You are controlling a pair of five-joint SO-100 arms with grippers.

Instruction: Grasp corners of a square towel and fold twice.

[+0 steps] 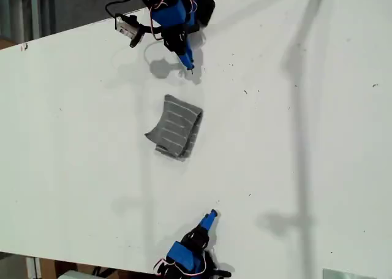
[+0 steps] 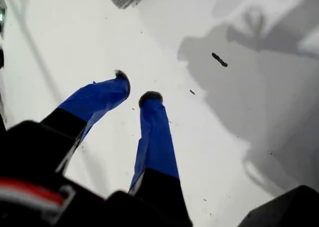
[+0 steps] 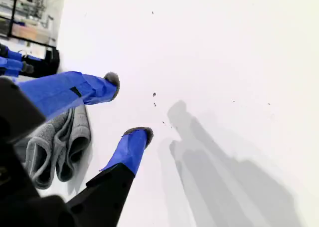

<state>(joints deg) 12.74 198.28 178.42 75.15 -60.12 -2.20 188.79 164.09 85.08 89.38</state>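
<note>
White surface (image 1: 306, 168) fills the exterior view, bare apart from the towel and a few dark specks.

Towel (image 1: 176, 127) lies near the middle of the surface, between the two arms, a bit toward the edge at the exterior view's top. It is folded into a compact, slightly bulging bundle. The stacked layer edges face the edge at the exterior view's bottom. Judged from that, both folds look done or nearly done.

My second gripper (image 3: 130, 107) is nearly shut and holds nothing. It hovers over bare surface with the towel's layered edge about the bundle's length away. By that view it is the arm at the surface edge along the exterior view's bottom.

My first gripper (image 2: 134, 90) has only a small gap between its tips and is empty. The towel sits well ahead of it, so I take it for the arm at the opposite edge.

Corners (image 1: 149, 135): one tip pokes out on the bundle's side toward the exterior view's left. The rest are tucked in the layers and I cannot tell them apart.

Risks:
- The bulged layers may spring open, since nothing pins them.
- A low sweep of my second gripper toward the towel could snag the looped edge and drag the bundle.
- If a re-grasp is needed, pinching the whole stack instead of one corner would undo the fold.
</note>
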